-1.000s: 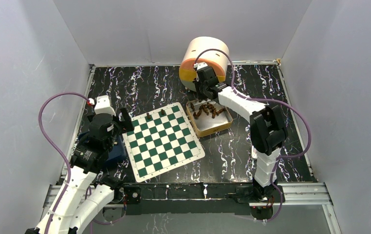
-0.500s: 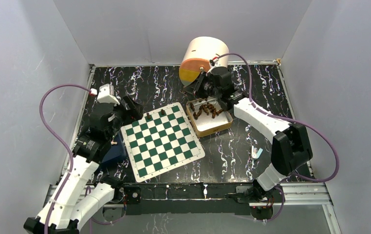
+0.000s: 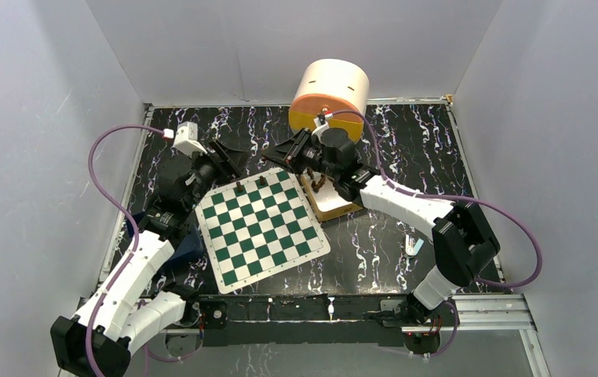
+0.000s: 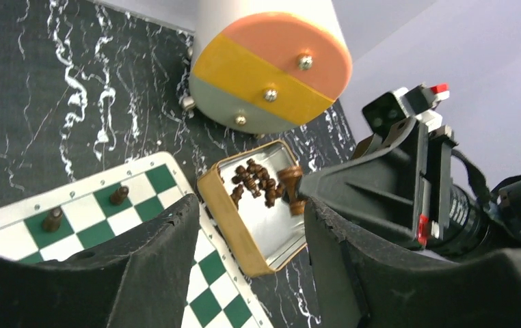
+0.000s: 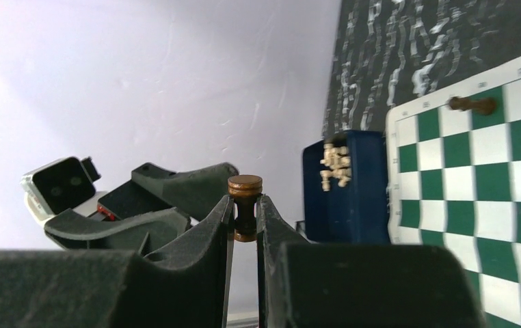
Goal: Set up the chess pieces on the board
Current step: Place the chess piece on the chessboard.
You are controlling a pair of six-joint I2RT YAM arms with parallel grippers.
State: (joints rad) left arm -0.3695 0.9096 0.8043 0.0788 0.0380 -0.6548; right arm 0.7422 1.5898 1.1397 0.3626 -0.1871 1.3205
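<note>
The right claw [image 5: 245, 208] pinches 1 chess piece [image 5: 245, 186] by its stem, base free, just past the far edge of the board [image 3: 264, 236], likely to join the 2 pieces [image 3: 238, 187] standing there, while the left claw [image 4: 247, 208] hangs partly open nearby.

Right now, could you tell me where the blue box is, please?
In the top view the blue box sits left of the board, beside its left edge and partly under the left arm; the right wrist view shows pale pieces inside it.
</note>
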